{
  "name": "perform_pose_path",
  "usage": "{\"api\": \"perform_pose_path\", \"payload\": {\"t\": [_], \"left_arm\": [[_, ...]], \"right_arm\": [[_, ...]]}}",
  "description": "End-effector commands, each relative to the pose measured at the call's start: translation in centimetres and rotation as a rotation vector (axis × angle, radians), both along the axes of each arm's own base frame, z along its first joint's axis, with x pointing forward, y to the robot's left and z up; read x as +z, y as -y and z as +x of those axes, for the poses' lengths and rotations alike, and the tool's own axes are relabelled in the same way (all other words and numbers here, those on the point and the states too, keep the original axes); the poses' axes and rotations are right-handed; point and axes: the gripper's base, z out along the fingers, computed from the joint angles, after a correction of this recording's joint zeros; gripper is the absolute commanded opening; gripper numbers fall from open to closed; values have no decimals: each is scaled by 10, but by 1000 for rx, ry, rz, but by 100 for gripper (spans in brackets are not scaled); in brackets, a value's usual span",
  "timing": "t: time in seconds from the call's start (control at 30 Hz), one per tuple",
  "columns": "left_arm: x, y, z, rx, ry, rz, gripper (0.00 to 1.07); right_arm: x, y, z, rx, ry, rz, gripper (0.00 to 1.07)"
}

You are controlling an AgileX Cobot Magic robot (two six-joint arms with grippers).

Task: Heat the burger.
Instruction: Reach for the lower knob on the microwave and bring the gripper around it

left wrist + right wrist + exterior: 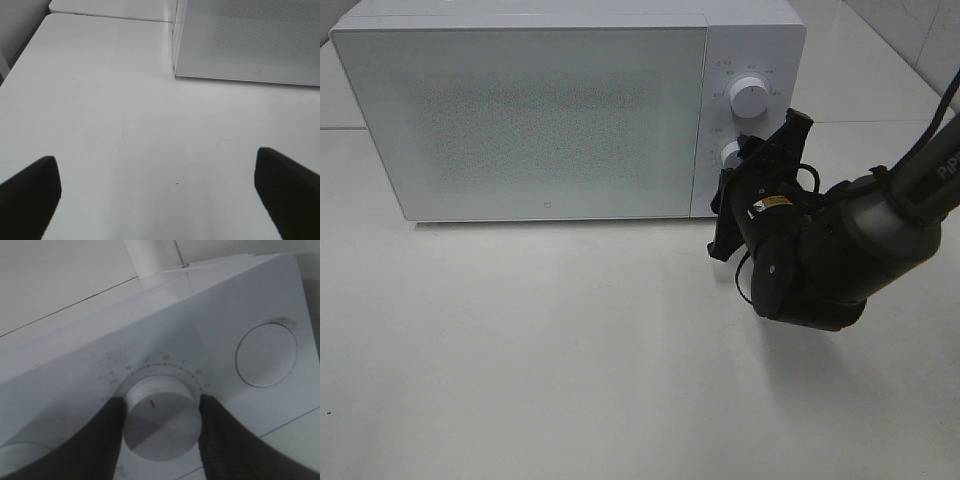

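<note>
A: Where's the burger?
B: Not showing in any view. The microwave [750,40] door [520,120] is sitting closed and the panel is frosted, so nothing shows through. I'm guessing the burger is inside, can't confirm.
A: What's the right gripper [161,407] doing?
B: Clamping the lower knob [162,435], one finger pressing each side. The red mark [151,402] on the knob face is lining up roughly with the 5 on the numbered scale [165,358]. Can't tell whether that's off zero.
A: So which step?
B: I'm reading it as setting the timer. Loading and door closing are looking done, judging by the shut door.
A: Left gripper [157,190]?
B: Hanging wide open over the table [100,110], near the microwave's front left corner, holding nothing. It isn't appearing in the exterior view.
A: Next move?
B: Rolling the wrist about the knob's axis, with an even squeeze so the pads aren't slipping on smooth plastic. The arm should be holding square to the panel, since sideways drag risks pulling the fingers off. The upper knob [751,96] is sitting just above, apart from the fingers, so I'm expecting no clash. After that, opening the jaws and backing straight out.
</note>
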Motion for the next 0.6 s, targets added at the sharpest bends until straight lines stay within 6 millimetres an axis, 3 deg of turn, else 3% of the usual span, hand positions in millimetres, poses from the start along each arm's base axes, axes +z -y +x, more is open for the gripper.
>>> {"api": "perform_pose_path", "payload": {"t": [0.03,0.1,0.13,0.2,0.3,0.6], "left_arm": [[0,0,-3,2,31,-3,98],[0,0,-3,2,31,-3,98],[0,0,-3,2,31,-3,98],[0,0,-3,2,31,-3,98],[0,0,-3,2,31,-3,98],[0,0,-3,2,31,-3,98]], "right_arm": [[23,-3,7,13,130,-30,37],[26,-2,7,14,133,-70,52],[26,-2,7,14,133,-70,52],[27,-3,5,42,116,-119,66],[26,-2,0,74,85,-179,74],[22,0,-23,251,-23,-361,75]]}}
